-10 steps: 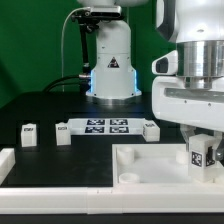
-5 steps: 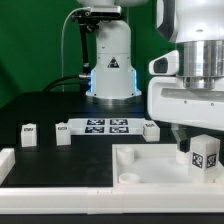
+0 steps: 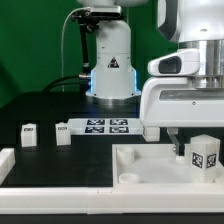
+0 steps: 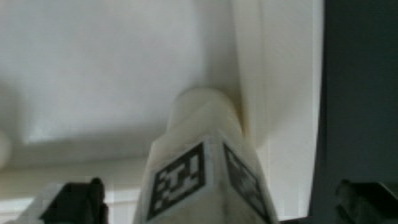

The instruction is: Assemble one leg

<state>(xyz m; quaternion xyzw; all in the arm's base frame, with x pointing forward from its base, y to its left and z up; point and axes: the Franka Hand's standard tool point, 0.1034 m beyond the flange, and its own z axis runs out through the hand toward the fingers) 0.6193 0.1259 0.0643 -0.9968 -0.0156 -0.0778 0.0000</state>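
A white leg with a square tag stands upright at the near right corner of the large white square tabletop. My gripper hangs over it with one finger on each side. In the wrist view the leg points down onto the white tabletop. It sits midway between my gripper's two dark fingertips. A gap shows on each side of the leg, so the jaws stand open round it.
Three more legs lie on the dark table: two at the exterior view's left and one beside the hand. The marker board lies between them. A white rail is at the near left, the arm's base behind.
The leg's tag first showed corner-on and still does. The hand's body has swung toward the exterior view's left, while the leg has stayed in its corner.
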